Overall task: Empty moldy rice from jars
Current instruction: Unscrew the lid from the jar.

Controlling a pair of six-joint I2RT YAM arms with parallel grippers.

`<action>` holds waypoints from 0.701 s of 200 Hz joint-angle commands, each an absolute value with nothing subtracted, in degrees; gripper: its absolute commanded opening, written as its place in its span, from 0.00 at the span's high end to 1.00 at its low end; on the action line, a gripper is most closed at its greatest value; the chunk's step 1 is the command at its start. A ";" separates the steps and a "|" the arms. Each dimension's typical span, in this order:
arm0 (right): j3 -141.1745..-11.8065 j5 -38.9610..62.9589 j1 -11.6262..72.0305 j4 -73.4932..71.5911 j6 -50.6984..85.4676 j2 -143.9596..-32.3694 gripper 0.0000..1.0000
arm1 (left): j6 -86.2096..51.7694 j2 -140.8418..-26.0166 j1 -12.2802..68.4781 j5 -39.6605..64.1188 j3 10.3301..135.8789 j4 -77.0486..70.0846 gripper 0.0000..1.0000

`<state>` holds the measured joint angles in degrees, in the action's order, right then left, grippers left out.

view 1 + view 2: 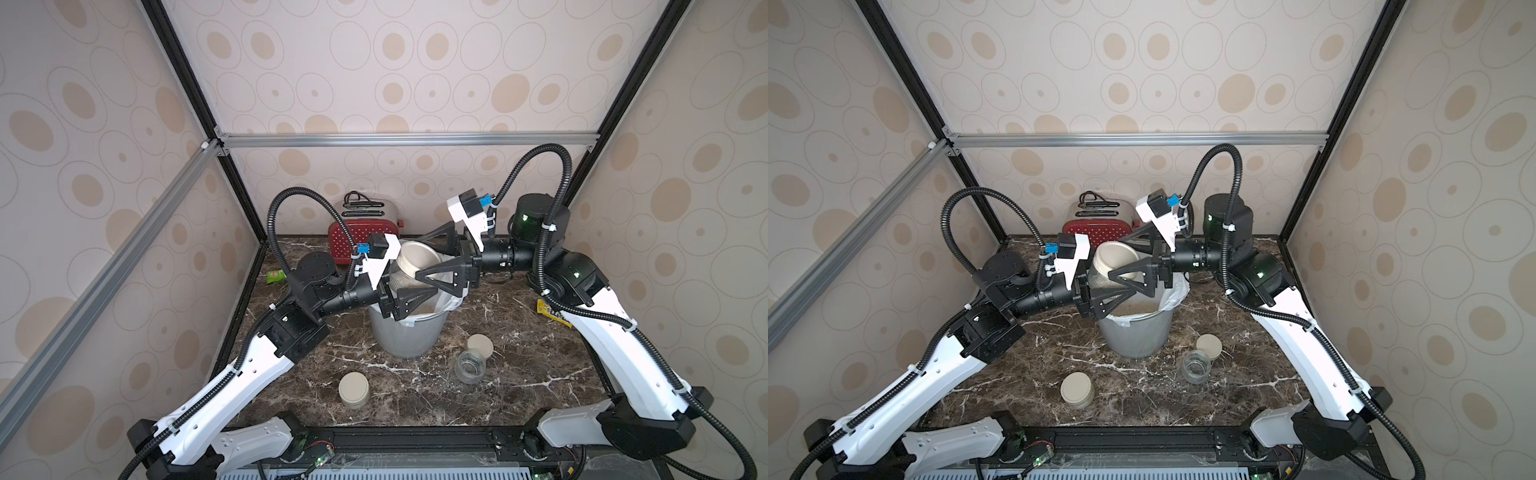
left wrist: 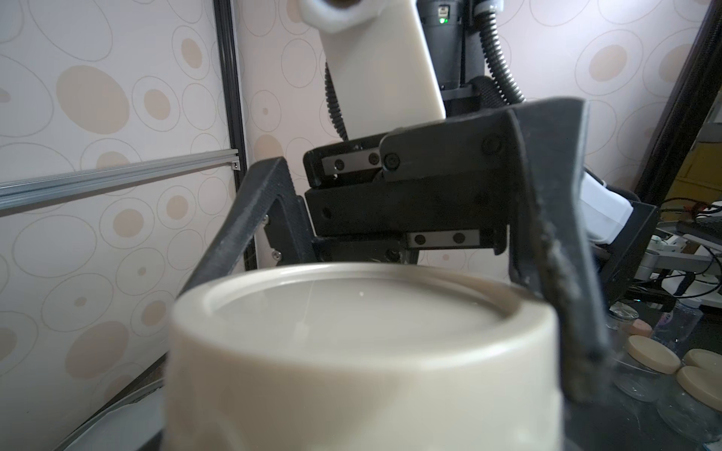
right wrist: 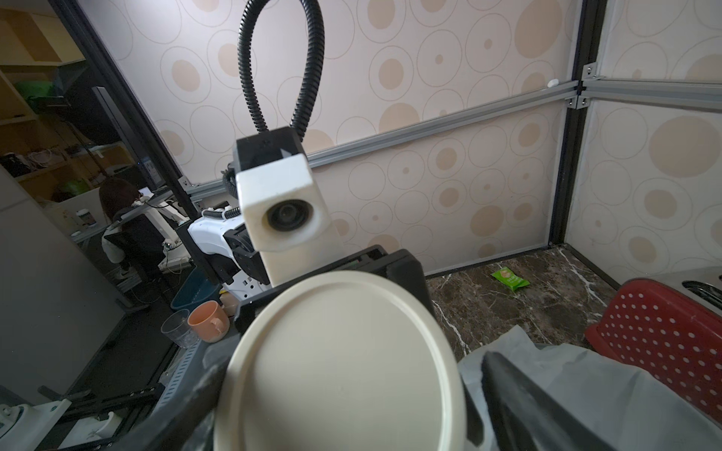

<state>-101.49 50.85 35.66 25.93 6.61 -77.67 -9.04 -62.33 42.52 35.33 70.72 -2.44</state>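
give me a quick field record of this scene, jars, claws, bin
held jar: lidded, tilted over the bin, in left claw
left claw: shut on held jar
right claw: open, straddling the lid
bin: grey, white liner, rice inside
open jar: looks empty, on table, loose lid beside it
closed jar: upright, front of table

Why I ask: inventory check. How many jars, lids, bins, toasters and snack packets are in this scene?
Jars: 3 (held jar, open jar, closed jar)
Lids: 3 (held jar's lid, loose lid, closed jar's lid)
Bin: 1
Toaster: 1
Snack packets: 2 (green packet, yellow packet)
Total: 10
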 commanded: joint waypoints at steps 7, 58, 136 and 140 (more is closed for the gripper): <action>-100.66 47.12 35.66 28.47 4.94 -76.22 0.01 | -6.76 -60.05 42.72 34.32 71.51 -6.02 0.57; -100.19 47.22 35.63 28.35 5.62 -75.59 0.01 | -5.32 -59.75 42.68 32.90 71.28 -4.71 0.57; -97.62 50.10 35.69 25.93 9.58 -73.03 0.01 | -3.26 -59.95 42.71 31.25 71.61 -2.58 0.57; -97.69 50.05 35.63 26.13 9.53 -72.91 0.01 | -3.05 -60.04 42.69 31.13 71.71 -2.43 0.57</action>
<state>-98.00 49.01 35.66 26.55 9.02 -74.61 -5.39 -61.43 42.52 31.73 70.22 -0.60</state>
